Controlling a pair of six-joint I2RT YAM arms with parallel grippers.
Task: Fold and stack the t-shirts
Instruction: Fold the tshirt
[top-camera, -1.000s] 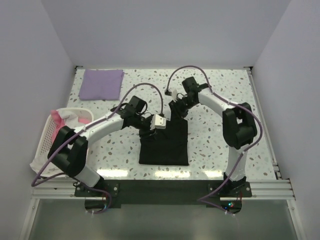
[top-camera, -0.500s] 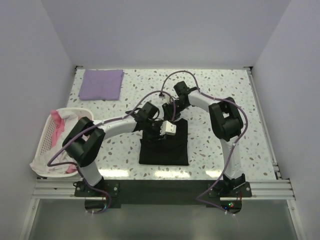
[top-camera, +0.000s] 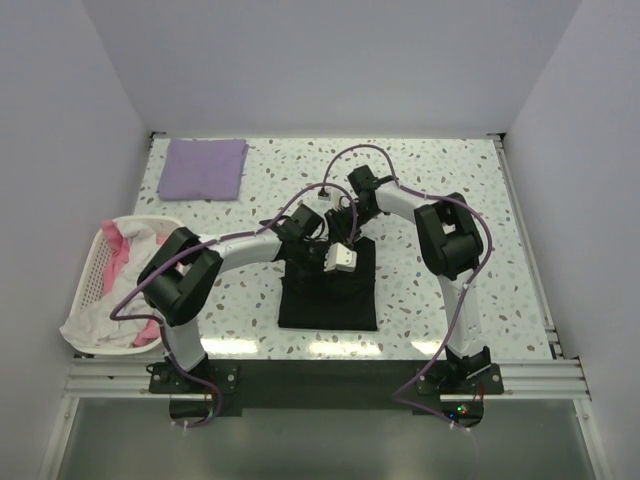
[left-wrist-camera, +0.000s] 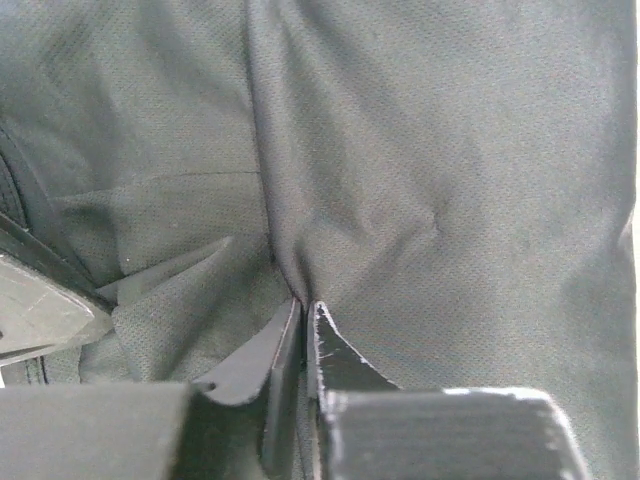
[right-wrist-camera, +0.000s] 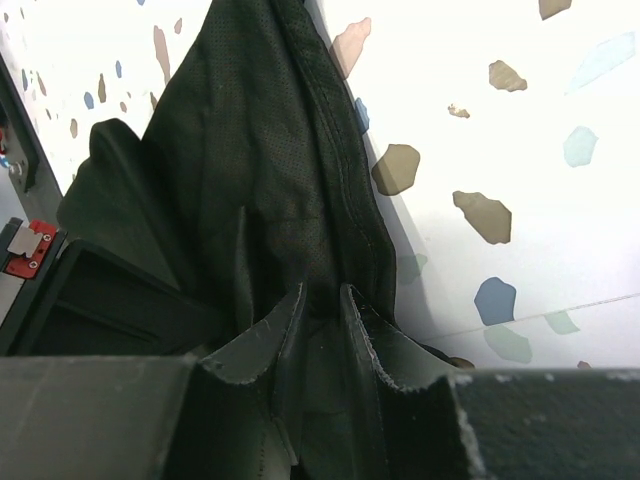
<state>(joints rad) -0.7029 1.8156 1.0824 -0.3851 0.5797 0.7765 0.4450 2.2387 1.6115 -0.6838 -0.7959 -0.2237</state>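
The black t-shirt (top-camera: 328, 298) was laid folded at the middle of the tabletop (top-camera: 470, 190). A fold of its cloth was pinched in the left hand (left-wrist-camera: 305, 318), and the right hand was still part open at its far edge. The lavender t-shirt (top-camera: 204, 167) was laid flat at the far left corner.

Bright overhead light, table (top-camera: 430, 180) glare (near edge); soft shadows

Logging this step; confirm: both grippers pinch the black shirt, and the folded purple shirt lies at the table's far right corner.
Wrong corner: the purple shirt lies far left, per the top external view. Left gripper does pinch the black shirt, but right gripper is still part open at it.
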